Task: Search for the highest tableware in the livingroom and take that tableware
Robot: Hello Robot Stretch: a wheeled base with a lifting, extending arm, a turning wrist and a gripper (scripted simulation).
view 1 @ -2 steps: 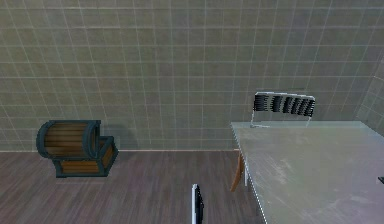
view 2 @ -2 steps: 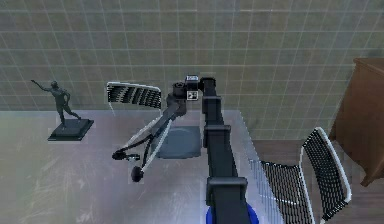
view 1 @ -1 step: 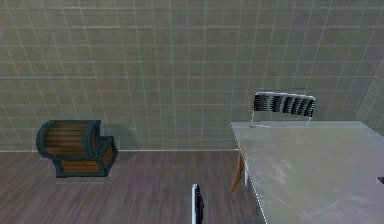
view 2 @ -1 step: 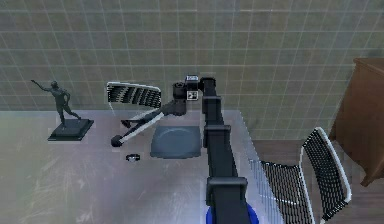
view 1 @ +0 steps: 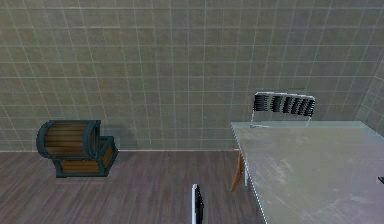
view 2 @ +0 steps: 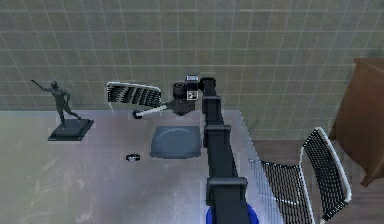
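A grey, flat, dish-like thing (view 2: pixel 178 143) lies on the pale table (view 2: pixel 60 180) just left of the arm. The dark arm (view 2: pixel 215 140) rises from the bottom edge, and its two white marker squares sit at the far end. My gripper (view 2: pixel 150 112) reaches left from there, above the far edge of the grey thing and close to a chair back. I cannot tell whether it holds anything. A small dark ring-shaped bit (view 2: pixel 132 156) lies on the table left of the grey thing.
A dark statue of a figure (view 2: pixel 66 108) stands on the table's left. A mesh chair back (view 2: pixel 132 95) stands behind the table, another chair (view 2: pixel 315 172) at its right end, and a brown cabinet (view 2: pixel 365 115) beyond. Ahead are a wooden chest (view 1: pixel 75 148), a table (view 1: pixel 320 165) and a chair (view 1: pixel 283 106).
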